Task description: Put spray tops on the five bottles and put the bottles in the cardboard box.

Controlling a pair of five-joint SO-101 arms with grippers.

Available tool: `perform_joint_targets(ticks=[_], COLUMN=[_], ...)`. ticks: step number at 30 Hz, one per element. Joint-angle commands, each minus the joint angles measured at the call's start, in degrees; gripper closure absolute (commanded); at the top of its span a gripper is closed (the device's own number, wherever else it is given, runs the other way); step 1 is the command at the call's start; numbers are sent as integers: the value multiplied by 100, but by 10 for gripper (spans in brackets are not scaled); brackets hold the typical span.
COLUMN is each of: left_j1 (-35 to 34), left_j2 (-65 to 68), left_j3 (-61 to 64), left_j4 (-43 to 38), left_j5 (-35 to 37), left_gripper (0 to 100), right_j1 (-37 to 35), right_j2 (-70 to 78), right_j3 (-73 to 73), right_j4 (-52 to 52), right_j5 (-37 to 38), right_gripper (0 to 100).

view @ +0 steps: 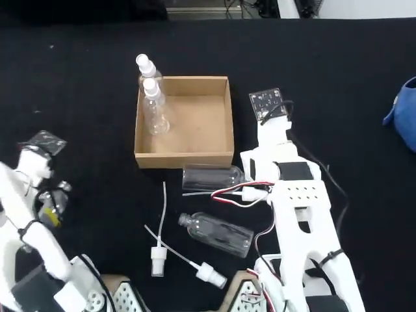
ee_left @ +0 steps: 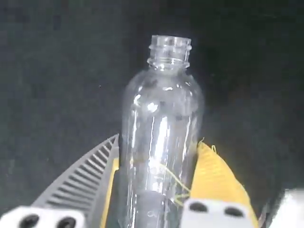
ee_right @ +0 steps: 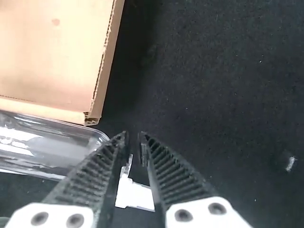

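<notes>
**Bottle in the left claw, nothing in the right**

Far left, left gripper [view: 52, 200]: clamps an uncapped clear bottle [ee_left: 161, 128] round its body. Jaws spread no wider than the bottle, a grey ribbed finger on one side and a yellow one on the other. Threaded neck sticks out past the tips.

Next, at the far left corner of the cardboard box [view: 184, 158]: rear capped bottle [view: 145, 67], upright, inside or just outside impossible to tell. Beside it, front capped bottle [view: 155, 110], inside the box against the left wall.

On the black table [view: 338, 58] in front of the box: first loose spray top [view: 158, 261], tube pointing toward the box. Then second loose spray top [view: 212, 273], tube slanting away to the left.

Between those and the box: near bare bottle [view: 216, 233] on its side, neck to the left. Far bare bottle [view: 211, 177], on its side just before the box's front wall.

At the box's front right corner, right gripper [ee_right: 133, 137]: nearly closed, holds nothing, a white spray top [ee_right: 135, 194] on the table below the ribbed fingers.

Far right edge: blue object [view: 403, 117].
</notes>
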Motion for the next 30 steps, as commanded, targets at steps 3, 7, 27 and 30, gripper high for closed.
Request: perform_joint_targets(ticks=[3,7,27,30], left_j1=[-462,-567,453,462], left_j2=[-114,-114,-97,53], left_j3=[40,-31,-391,-409], left_j4=[-413,-404,-466,-492], left_j5=[826,835,1371,1371], left_gripper=[924,757,775,775], right_j1=[79,88,88,97], right_j2=[-127,-127,-127,-127], right_j3=[-13,-13,40,136], right_j4=[-158,-158,-167,-334], right_j5=[-35,-35,-35,-44], right_gripper=[983,983,983,983])
